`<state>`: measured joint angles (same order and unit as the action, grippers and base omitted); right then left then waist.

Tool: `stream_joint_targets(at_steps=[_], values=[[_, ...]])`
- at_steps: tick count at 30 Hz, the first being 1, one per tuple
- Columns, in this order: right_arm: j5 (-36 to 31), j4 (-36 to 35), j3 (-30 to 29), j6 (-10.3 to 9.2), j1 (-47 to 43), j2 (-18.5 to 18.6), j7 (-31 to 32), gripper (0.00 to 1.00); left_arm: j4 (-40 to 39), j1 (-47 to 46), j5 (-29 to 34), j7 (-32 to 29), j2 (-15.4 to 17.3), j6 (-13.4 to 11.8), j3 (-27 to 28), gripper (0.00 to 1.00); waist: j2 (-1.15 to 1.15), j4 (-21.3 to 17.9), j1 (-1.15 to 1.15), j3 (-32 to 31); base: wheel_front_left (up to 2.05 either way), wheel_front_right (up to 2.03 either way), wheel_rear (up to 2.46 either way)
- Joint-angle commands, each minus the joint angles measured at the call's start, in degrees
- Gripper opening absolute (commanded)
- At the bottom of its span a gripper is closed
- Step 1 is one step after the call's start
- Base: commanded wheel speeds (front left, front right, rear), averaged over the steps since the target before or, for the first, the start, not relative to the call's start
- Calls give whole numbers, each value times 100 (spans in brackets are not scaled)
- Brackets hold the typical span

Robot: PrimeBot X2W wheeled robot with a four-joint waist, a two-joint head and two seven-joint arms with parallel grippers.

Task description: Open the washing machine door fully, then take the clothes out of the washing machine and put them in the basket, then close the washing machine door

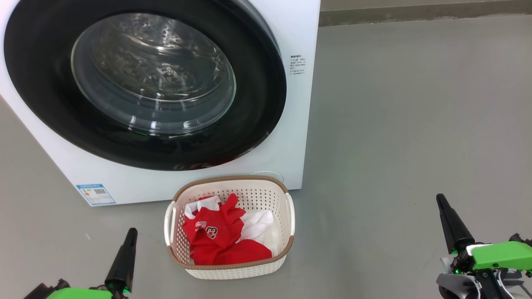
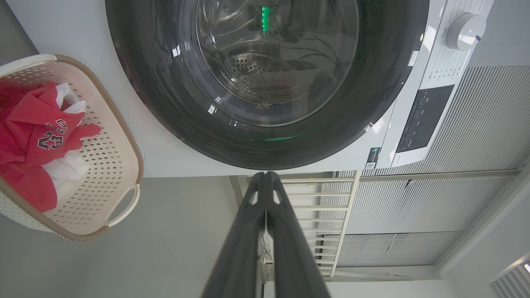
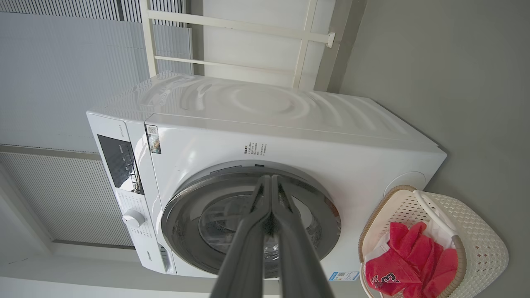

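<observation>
The white washing machine (image 1: 299, 137) fills the upper left of the head view, and its round black-rimmed glass door (image 1: 153, 74) lies flat against the front, closed. On the floor in front stands the cream basket (image 1: 286, 195) holding the clothes (image 1: 220, 236), a red jersey and a white piece. My left gripper (image 1: 132, 233) points up at the lower left, shut and holding nothing, left of the basket. Over at the lower right my right gripper (image 1: 440, 199) is shut too, well clear of the basket. Both wrist views show the door (image 2: 273, 82) (image 3: 198, 223), the basket (image 2: 124, 136) (image 3: 476, 231) and the shut grippers (image 2: 266, 176) (image 3: 271, 179).
Bare grey floor (image 1: 415, 124) spreads to the right of the machine up to a wall base at the top. A blue label (image 1: 95, 194) sits low on the machine's front. The wrist views show a control panel with a dial (image 2: 466, 25) and a pale railing (image 3: 232, 25) behind.
</observation>
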<state>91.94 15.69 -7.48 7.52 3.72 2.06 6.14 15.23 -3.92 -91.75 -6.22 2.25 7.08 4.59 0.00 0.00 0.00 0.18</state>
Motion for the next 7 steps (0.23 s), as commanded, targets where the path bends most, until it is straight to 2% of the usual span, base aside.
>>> stream_joint_targets(at_steps=[1, 7], values=[[24, -167, 97, -3, 247, 82, 34, 0, -119, -226, -42, -26, 63, 41, 193, 0, 0, 0, 0, 0, 0, 0, 0], [24, -167, 97, -3, 247, 82, 34, 0, -119, -226, -42, -26, 63, 41, 193, 0, 0, 0, 0, 0, 0, 0, 0]])
